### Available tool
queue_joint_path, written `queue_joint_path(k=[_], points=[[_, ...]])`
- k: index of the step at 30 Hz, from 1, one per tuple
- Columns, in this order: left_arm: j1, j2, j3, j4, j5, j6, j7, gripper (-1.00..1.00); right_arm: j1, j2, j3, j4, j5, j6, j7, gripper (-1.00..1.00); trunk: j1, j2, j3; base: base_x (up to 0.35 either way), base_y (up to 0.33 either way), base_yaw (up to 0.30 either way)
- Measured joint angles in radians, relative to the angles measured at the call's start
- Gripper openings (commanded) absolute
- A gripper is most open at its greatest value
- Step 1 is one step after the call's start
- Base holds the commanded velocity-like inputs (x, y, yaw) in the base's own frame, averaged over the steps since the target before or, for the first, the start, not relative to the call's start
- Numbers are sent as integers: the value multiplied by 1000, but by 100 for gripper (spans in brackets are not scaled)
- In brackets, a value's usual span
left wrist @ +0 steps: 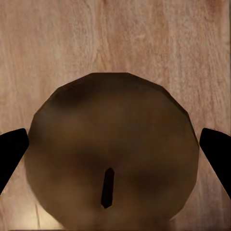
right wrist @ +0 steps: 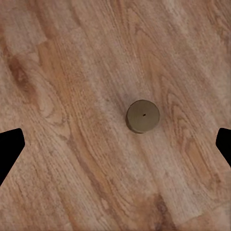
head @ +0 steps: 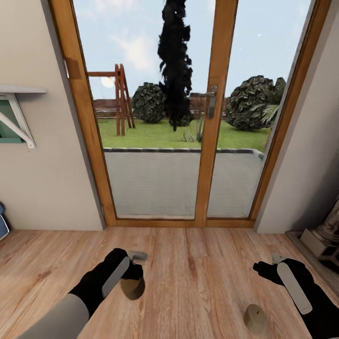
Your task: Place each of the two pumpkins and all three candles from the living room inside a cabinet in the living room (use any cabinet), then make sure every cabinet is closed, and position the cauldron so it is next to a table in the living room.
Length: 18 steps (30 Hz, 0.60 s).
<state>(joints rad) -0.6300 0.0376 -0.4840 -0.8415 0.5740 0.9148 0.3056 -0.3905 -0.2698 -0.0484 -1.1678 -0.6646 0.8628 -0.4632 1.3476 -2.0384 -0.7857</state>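
Candles: 2, 1 point(head: 132, 287) between left tool point(head: 133, 275) fingers, 1 point(head: 254, 318) loose below wide-open right tool point(head: 266, 268).

I can read no writing, label, brand, number or sign anywhere before me.

Candle point(left wrist: 113, 154) top with dark wick between claw point(left wrist: 114, 156) fingertips point(left wrist: 12, 151), possibly touching.
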Motion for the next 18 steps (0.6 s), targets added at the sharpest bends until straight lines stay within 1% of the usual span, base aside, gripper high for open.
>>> queue_joint_path(k=[1,2,3,6,8,9,10,12,13,14,16,18], points=[[-1,-1,1,-42,4,43,17,-100,0,1,1,0,0,0,0,100,0,0,0,0,-7,0],[-2,-2,1,-60,10,61,24,-100,0,1,2,0,0,0,0,100,0,0,0,0,-5,0],[-3,-4,1,-86,6,91,33,-100,0,1,3,0,0,0,0,100,0,0,0,0,-4,0],[-6,-7,0,-123,7,130,44,-100,0,2,6,1,-1,0,2,100,0,0,0,0,-1,0],[-6,-8,0,-135,6,131,46,-100,0,3,42,7,-5,-1,7,100,0,0,0,0,-71,0],[-6,-8,0,-139,4,131,47,-100,0,3,78,17,-8,-1,39,100,0,0,0,0,-133,0],[-5,-8,0,-140,6,131,47,-100,0,2,89,23,-6,0,56,100,0,0,0,0,-148,0],[-3,-8,0,-143,9,130,47,-100,-4,0,113,75,-2,1,129,100,0,0,0,0,-95,0],[-2,-8,0,-144,8,130,47,-100,-6,-1,116,97,-1,0,142,100,0,0,0,0,-54,0],[-1,-8,0,-146,7,131,47,-100,-9,-2,121,147,2,-1,161,100,0,0,0,0,-43,0],[0,-10,-1,-153,8,130,48,-100,-17,-3,125,197,4,-5,173,100,0,0,0,0,-25,0],[-2,-13,-3,-173,5,130,48,-100,-46,-3,128,274,7,-14,184,100,0,0,0,0,-13,0]])
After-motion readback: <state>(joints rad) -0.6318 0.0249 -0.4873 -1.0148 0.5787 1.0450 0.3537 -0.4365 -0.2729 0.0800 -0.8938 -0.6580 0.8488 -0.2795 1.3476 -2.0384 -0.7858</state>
